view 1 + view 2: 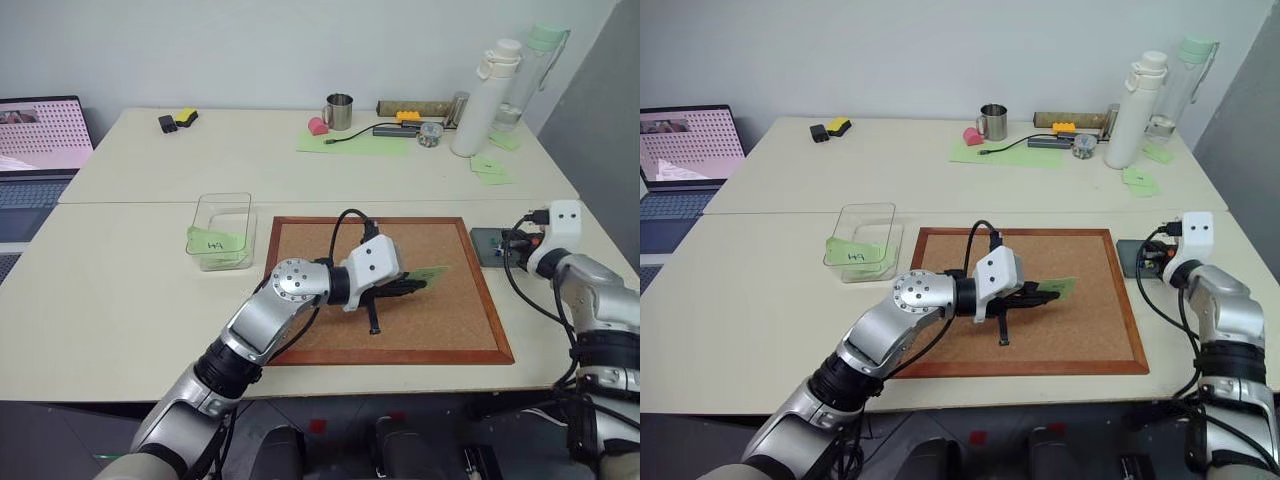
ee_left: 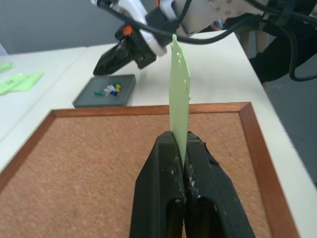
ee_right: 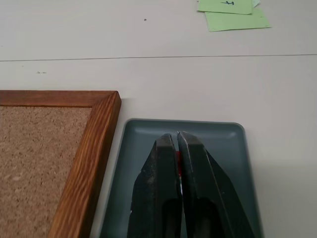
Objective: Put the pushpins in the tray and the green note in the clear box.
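Right end effector (image 3: pixel 177 141) pinches red pushpin (image 3: pixel 179 163) over tray (image 3: pixel 233 134).

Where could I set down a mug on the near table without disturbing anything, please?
Bare tabletop lies left of the clear box. The corkboard has the left gripper with the green note over it; the tray sits beneath the right gripper.

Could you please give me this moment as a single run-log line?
left gripper: shut on green note, over corkboard | right gripper: shut on red pushpin, over tray
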You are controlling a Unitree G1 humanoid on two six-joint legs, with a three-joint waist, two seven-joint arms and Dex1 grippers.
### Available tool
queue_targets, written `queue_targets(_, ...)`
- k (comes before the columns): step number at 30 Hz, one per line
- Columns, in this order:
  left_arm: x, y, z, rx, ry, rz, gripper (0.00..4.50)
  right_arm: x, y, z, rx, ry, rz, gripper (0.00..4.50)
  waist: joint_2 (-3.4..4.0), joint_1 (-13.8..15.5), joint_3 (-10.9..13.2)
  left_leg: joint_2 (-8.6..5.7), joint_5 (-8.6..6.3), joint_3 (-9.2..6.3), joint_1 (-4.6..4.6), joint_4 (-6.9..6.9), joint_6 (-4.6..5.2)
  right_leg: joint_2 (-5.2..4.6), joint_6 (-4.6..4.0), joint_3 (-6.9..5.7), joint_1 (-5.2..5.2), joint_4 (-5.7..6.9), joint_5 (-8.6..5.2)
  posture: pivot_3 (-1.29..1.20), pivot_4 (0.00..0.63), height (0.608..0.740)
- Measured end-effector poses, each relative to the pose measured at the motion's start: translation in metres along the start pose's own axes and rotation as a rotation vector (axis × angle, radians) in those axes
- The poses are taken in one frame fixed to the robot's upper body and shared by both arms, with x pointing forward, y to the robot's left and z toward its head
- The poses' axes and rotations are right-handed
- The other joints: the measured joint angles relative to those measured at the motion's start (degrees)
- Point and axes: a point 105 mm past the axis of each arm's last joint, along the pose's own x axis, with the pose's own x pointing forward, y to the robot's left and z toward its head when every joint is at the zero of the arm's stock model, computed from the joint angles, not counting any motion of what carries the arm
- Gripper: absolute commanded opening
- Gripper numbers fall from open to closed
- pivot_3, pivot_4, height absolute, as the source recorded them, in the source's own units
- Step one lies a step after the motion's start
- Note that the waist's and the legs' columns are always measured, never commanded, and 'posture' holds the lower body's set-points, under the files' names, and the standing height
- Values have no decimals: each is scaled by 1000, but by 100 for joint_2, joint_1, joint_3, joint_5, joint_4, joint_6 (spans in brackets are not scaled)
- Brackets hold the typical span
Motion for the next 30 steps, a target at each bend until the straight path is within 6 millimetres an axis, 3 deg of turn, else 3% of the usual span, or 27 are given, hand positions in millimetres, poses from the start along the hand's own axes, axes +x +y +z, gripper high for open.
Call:
queue_targets(5, -4, 2, -5, 21, 20, 19, 0, 5, -3, -10, 29, 17, 5, 1415, 1, 7, 1, -2, 0, 0, -6, 1, 0, -6, 2, 2, 0, -9, 0, 0, 150, 740)
queue_targets(15, -8, 0, -12, 11, 41, 15, 0, -1, -3, -1, 3, -25, 42, 1415, 2, 10, 1, -2, 0, 0, -2, 3, 0, -5, 3, -2, 0, 3, -1, 0, 150, 740)
queue_targets(30, -7, 2, -11, 29, 39, 6, 0, -3, -4, -3, -39, -39, 37, 1415, 3, 5, 1, -1, 0, 1, 1, 4, 0, -5, 2, 1, 0, 6, 0, 0, 150, 740)
